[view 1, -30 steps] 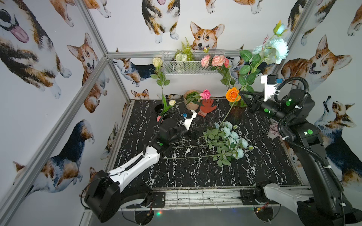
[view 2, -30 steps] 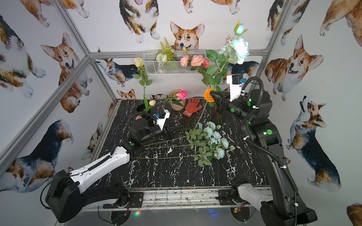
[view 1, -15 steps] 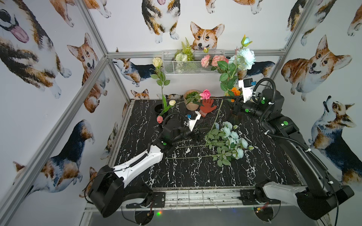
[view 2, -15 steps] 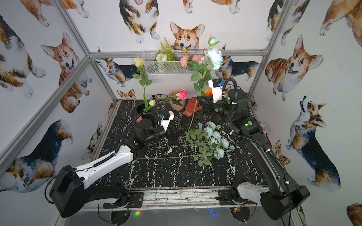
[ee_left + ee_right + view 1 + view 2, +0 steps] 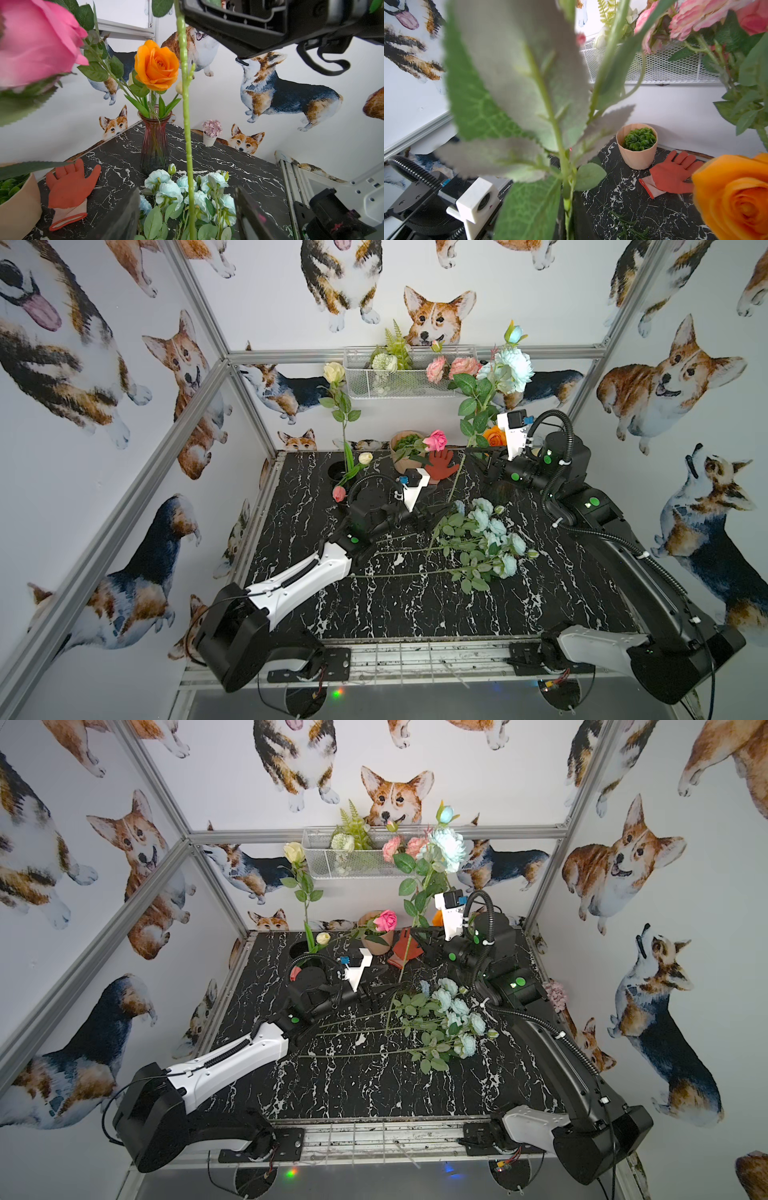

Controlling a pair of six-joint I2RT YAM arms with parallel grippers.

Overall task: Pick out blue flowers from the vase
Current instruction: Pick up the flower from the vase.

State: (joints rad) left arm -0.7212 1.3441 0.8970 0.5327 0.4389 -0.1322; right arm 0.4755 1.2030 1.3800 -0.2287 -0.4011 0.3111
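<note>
Far left at the back of the bench (image 5: 415,614) there's a tall cream rose (image 5: 333,372), not my business. My left arm (image 5: 299,576) reaches in low over the black marble. The left jaws are spread wide, and a green stem runs between them with a gap on both sides in the left wrist view.

Behind that arm sit a tan pot (image 5: 405,456), a pink rose (image 5: 436,440) and a red glove (image 5: 442,464) lying flat.

Next over, a bunch of blue flowers (image 5: 490,539) lies on the bench, long stems pointing left and blooms to the right.

Above them the raised blue flower (image 5: 513,366) stands almost upright, out of the vase (image 5: 154,141). Its bloom and bud are up level with the wire basket (image 5: 374,381), and its stem tip hangs down at the left jaws.

The right jaws are pressed together on that stem, down among the leaves, with my right arm (image 5: 582,506) coming in from the right side.

The vase itself is dark red glass at the back right, with an orange rose (image 5: 156,65) in it.
</note>
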